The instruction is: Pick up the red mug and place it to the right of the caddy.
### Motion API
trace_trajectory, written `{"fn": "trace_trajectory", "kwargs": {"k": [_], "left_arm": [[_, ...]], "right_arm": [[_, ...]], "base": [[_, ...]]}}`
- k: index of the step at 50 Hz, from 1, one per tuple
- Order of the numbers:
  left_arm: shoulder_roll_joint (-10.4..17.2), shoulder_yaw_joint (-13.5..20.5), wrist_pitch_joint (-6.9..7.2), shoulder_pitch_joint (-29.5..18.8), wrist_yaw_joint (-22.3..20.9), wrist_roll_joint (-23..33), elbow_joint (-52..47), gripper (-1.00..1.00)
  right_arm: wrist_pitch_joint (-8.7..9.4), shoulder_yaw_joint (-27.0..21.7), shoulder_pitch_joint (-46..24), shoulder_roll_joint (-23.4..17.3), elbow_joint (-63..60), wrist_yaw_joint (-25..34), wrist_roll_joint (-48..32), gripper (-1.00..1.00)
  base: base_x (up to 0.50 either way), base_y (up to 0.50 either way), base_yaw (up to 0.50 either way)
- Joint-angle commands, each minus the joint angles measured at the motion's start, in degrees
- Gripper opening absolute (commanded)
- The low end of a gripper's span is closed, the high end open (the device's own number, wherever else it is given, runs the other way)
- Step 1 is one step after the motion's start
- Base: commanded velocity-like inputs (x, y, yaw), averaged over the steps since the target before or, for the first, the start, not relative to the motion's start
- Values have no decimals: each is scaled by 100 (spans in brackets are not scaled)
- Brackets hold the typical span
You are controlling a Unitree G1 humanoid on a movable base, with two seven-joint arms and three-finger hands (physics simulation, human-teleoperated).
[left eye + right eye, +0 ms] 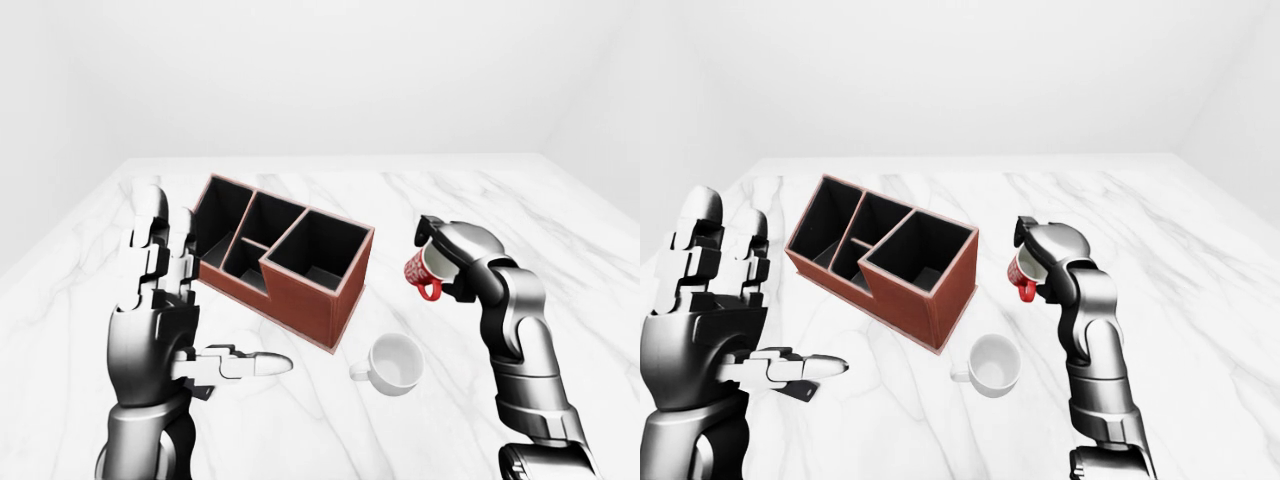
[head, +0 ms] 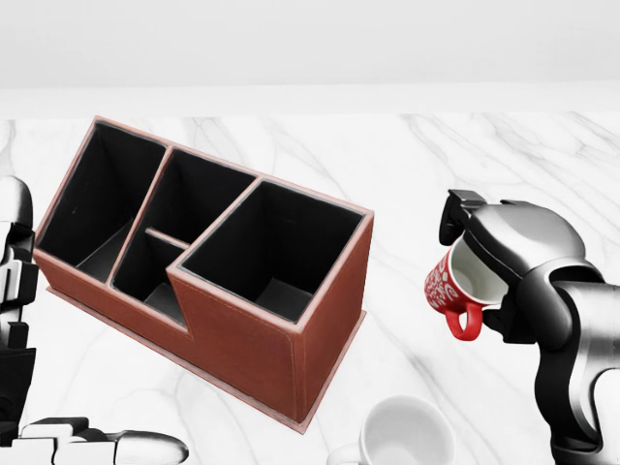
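The red mug with its white pattern hangs in the air right of the caddy, tilted, its handle pointing down. My right hand is shut on it, fingers over the rim and body; the left-eye view shows the same grip on the red mug. The caddy is a red-brown box with several black compartments, standing slantwise on the marble table. My left hand is raised at the left of the caddy, open, fingers upright, thumb out, holding nothing.
A white mug lies on the table below the caddy's right corner, under the path between the two hands. The table's far edge meets a plain white wall. Marble stretches on to the right of the right arm.
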Motion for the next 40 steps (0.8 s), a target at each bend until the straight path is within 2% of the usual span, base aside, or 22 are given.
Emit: {"fn": "trace_trajectory", "kwargs": {"k": [1, 13, 36, 40], "left_arm": [[-6, 39, 0, 0, -20, -20, -16, 100], [-2, -7, 0, 36, -42, -2, -56, 100], [-14, 27, 0, 33, -54, -35, -98, 100], [-14, 34, 0, 6, -45, -40, -89, 100]], "right_arm": [[-1, 203, -177, 214, 454, -1, -223, -100], [-1, 400, -347, 370, 1020, -1, -195, -100], [-1, 448, -1091, 241, 2358, -1, 239, -100], [-1, 478, -1085, 238, 2298, -1, 289, -100]], "base": [[0, 0, 0], [0, 0, 0], [0, 0, 0], [0, 0, 0]]}}
